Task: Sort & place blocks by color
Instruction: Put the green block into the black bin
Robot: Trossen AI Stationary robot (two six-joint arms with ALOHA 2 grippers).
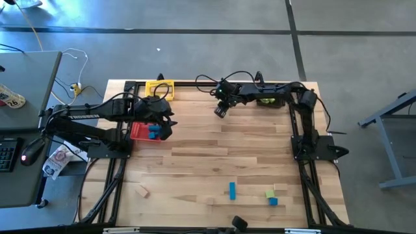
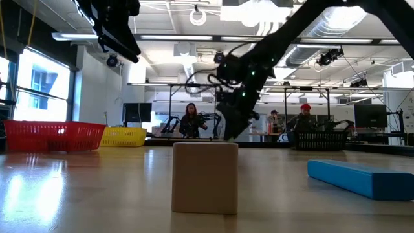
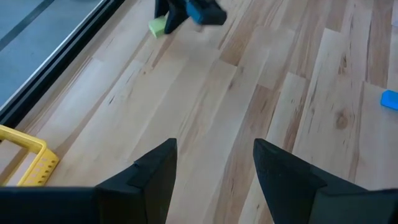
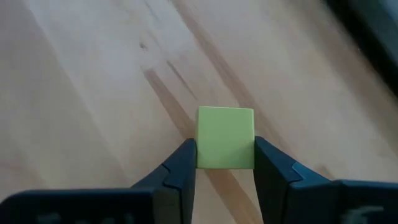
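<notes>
Blocks lay scattered along the table's near edge when we looked down from above: a blue bar point(image 1: 232, 190), a light green cube point(image 1: 270, 194) touching a small blue cube point(image 1: 273, 201), a tan cube point(image 1: 281, 188) just beside them, and two tan blocks point(image 1: 142, 191) off to the left. Two more blue blocks point(image 1: 154, 133) sat in the red basket point(image 1: 138, 132).

We saw the right arm stretched leftward along the far edge of the table, its gripper point(image 1: 220, 110) above the boards near the middle. In its own wrist view that gripper point(image 4: 225, 163) pinched a light green cube point(image 4: 225, 137) between its fingers point(image 4: 181, 168) — held clear above the wood.

We found the left arm folded over the red basket, gripper point(image 1: 165, 120) beside the yellow basket point(image 1: 160, 88); its fingers point(image 3: 157, 169) stood spread apart with nothing between them.

Between the two grippers and the near-edge blocks, a broad band of bare table point(image 1: 221, 153) lay open — room enough across the middle.
</notes>
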